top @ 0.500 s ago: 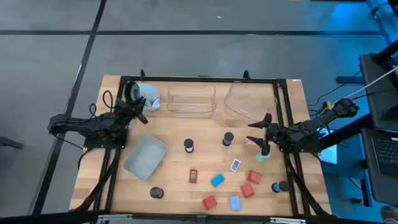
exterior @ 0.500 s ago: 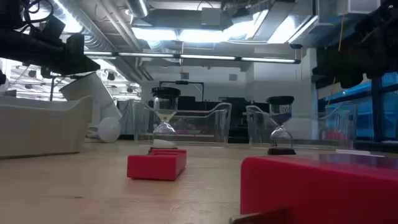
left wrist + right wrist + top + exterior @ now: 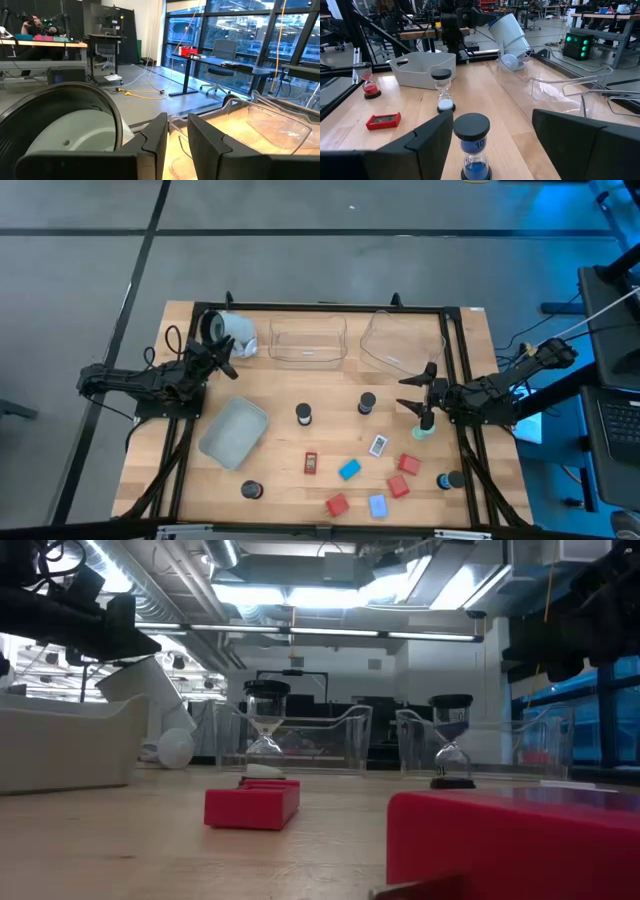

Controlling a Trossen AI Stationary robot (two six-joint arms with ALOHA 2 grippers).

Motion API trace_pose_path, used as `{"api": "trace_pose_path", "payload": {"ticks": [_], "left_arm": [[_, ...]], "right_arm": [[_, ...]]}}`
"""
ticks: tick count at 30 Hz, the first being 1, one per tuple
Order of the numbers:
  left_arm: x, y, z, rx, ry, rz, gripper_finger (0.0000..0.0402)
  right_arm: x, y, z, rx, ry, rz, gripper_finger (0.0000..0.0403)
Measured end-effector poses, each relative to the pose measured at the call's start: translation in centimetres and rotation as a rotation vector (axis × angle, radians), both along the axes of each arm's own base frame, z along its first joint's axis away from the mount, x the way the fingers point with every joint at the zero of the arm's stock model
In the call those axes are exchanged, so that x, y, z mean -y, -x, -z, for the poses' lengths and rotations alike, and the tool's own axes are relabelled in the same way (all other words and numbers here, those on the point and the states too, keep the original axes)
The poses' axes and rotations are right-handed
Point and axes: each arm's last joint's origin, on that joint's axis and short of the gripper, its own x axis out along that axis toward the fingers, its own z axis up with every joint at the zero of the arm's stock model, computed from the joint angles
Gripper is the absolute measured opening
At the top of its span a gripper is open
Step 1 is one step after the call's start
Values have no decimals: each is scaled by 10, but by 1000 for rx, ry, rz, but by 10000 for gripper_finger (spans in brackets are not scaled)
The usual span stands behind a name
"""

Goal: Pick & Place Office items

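A: Near edge first. What sits along it?
B: Wooden table [image 3: 280,470]; near strip crowded right of centre: red block [image 3: 337,505], pale blue block [image 3: 377,506], second red block [image 3: 398,486], third red block [image 3: 408,465], bright blue block [image 3: 349,470], red digital timer, small white digital device. Black-capped hourglass timer [image 3: 251,490] near-left, another [image 3: 451,479] near-right. Bare wood at the near-left corner.

A: Mid table?
B: Grey-blue plastic tray [image 3: 233,432] left of centre, tilted, nothing visible inside. Two black-capped timers [image 3: 303,415] and [image 3: 367,403] stand apart in the open middle. Bare wood between them and the far trays.

A: Far side?
B: Clear rectangular plastic tray [image 3: 307,343] and clear rounded plastic tray [image 3: 402,340] side by side against the far frame, both showing no contents. Large white cylinder with dark end [image 3: 228,332] lies at the far-left corner.

A: Arms?
B: Left gripper [image 3: 224,362] reaches in from the left, just near of the white cylinder, fingers close together, holding nothing. Right gripper [image 3: 424,394] comes from the right edge, jaws spread moderately, empty, over a mint-green disc [image 3: 423,431]; its wrist view shows a blue-sand timer [image 3: 473,146] between the fingers, untouched.
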Motion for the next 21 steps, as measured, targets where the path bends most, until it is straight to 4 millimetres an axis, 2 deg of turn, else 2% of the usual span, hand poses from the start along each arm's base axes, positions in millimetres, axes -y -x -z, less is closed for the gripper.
{"api": "trace_pose_path", "payload": {"ticks": [21], "left_arm": [[0, 0, 0, 0, 0, 0, 72]], "right_arm": [[0, 0, 0, 1, 1, 8, 277]]}}
